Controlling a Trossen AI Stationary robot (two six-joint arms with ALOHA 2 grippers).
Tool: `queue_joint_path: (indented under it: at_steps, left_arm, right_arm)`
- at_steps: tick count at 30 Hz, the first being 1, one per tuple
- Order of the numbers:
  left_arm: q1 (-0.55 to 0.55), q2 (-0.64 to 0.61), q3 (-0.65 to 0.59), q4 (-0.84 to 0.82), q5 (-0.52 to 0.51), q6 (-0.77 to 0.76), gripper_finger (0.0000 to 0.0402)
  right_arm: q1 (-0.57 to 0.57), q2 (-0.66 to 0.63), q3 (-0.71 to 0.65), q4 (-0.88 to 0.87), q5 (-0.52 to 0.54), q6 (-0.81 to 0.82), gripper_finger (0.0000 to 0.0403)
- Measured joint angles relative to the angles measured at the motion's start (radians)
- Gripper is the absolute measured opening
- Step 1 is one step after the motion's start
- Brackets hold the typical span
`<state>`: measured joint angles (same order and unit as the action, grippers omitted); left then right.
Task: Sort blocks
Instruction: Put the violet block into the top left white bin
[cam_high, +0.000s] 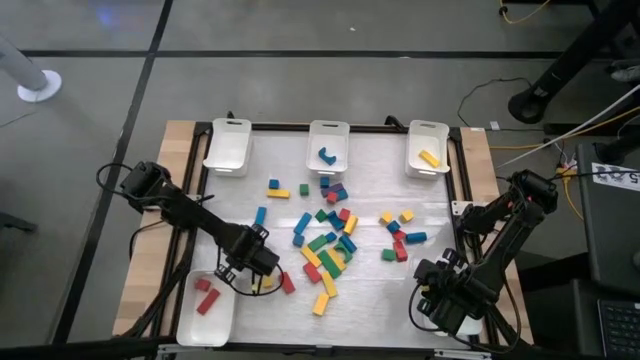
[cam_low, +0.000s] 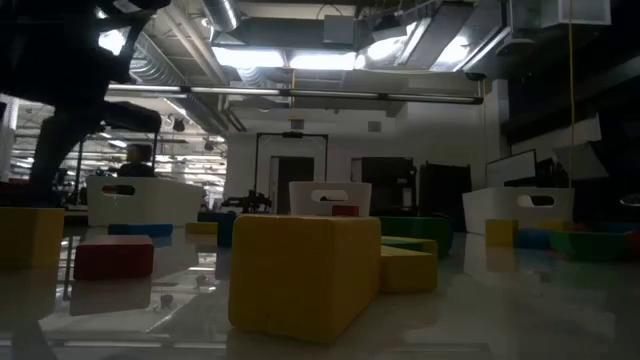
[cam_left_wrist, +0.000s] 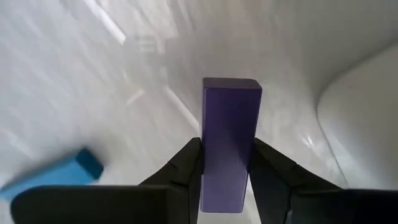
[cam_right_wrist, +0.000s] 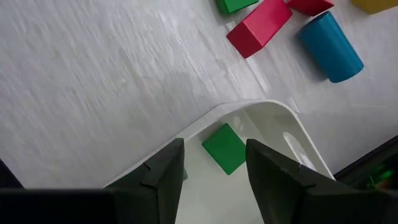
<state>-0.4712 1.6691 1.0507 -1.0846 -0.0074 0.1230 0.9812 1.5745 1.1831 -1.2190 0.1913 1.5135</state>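
Gripping a smooth purple bar (cam_left_wrist: 231, 143) upright between its dark fingers (cam_left_wrist: 186, 163), the left hand (cam_high: 250, 262) hangs over bare, glossy white table (cam_high: 385, 300), just beside the rounded rim of the near-left tray (cam_high: 187, 315) holding two red blocks (cam_high: 206, 297). Open surface lies around it; the scattered blocks (cam_high: 328, 245) crowd the table's middle. The right hand (cam_right_wrist: 214, 163), fingers apart and empty, hovers at the near-right tray's curved lip (cam_right_wrist: 273, 112), above a flat green block (cam_right_wrist: 225, 148).
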Motion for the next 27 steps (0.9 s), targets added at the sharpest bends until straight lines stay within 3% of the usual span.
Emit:
queue_joint_path:
  at_steps: [9,18,27]
  left_arm:
    - [0.046,0.000,0.052,-0.193,-0.015,-0.025,0.0090]
    - [0.136,0.000,0.069,-0.490,-0.164,-0.013,0.0092]
    - [0.260,-0.035,0.075,-0.487,-0.305,0.066,0.0093]
  right_arm:
    - [0.000,0.000,0.000,0.000,0.054,0.000,0.0172]
    - [0.000,0.000,0.000,0.001,0.063,0.000,0.0172]
    - [0.000,0.000,0.000,0.011,0.068,0.000,0.0172]
